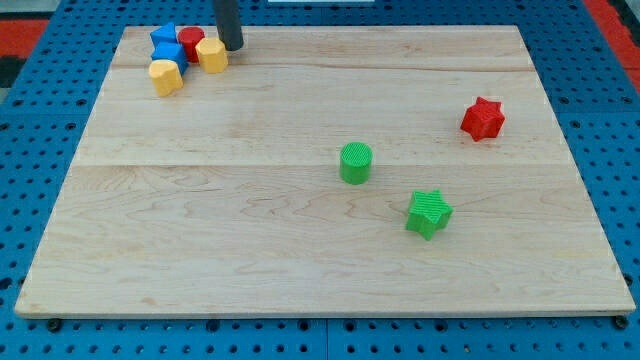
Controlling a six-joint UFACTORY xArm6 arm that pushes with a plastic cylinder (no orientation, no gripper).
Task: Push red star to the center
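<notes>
One long diagonal separates my tip [232, 46], at the table's [200, 250] top left, from the red star [483, 118] at right; no hand fitted.

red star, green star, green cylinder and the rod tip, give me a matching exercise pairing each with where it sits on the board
Column 1:
1. red star-shaped block
2. green star-shaped block
3. green cylinder block
4. my tip

Column 2:
A. near the board's centre
B. view's top left, beside the yellow block
C. view's right, upper half
D. right of centre, lower half

Pairs: 1-C, 2-D, 3-A, 4-B
</notes>
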